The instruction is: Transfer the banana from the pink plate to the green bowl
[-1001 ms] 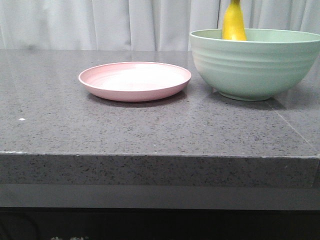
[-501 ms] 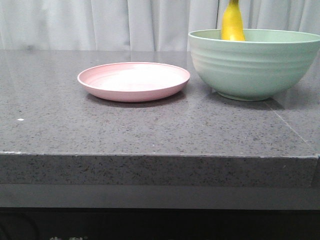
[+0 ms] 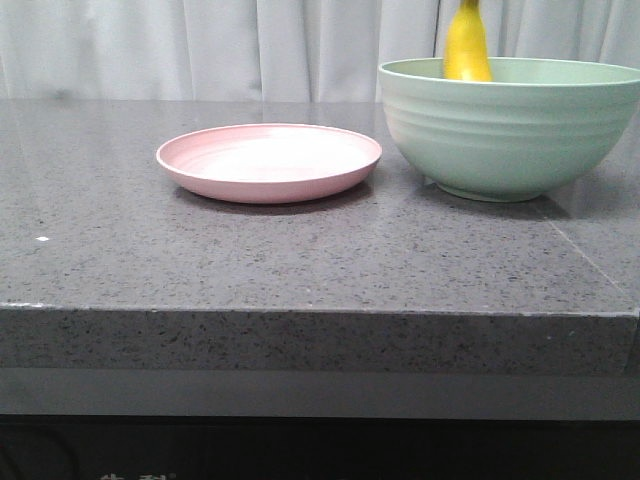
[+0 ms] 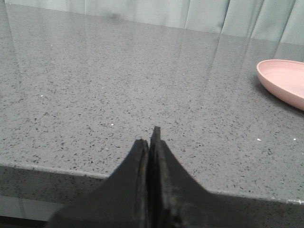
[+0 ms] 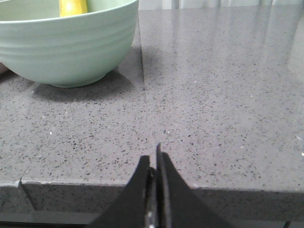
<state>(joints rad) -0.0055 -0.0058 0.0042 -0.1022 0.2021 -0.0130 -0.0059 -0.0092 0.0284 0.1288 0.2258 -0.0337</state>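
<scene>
On the grey speckled countertop (image 3: 300, 260), toward the back edge and near the middle, sits the pink plate (image 3: 269, 161), flat, nothing on it. Just right of it, close but apart, is the green bowl (image 3: 510, 125), near the back right part of the surface, its right side cut off by the frame. Banana (image 3: 467, 45) stands upright inside the bowl, leaning at the bowl's far left inner wall, upper half sticking above the rim, top end cut by the frame edge; lower part hidden by the bowl wall. White curtain (image 3: 200, 45) hangs behind the back edge.

Left wrist view: left gripper (image 4: 148, 137) sits low at the front edge of the counter, left side, black fingers pressed together with no gap, nothing between them. The plate's rim (image 4: 285, 81) shows off to the side, well apart from the fingertips.

Right wrist view: right gripper (image 5: 153, 159) is also low at the front edge, right side, fingers closed together with only a thin seam between, holding nothing. The bowl (image 5: 66, 42) is well apart, further back on the counter, with a bit of the banana (image 5: 73, 6) visible inside above the rim. A seam line (image 5: 141, 61) in the countertop runs back from the front edge beside the bowl.

Neither arm shows in the front view.
</scene>
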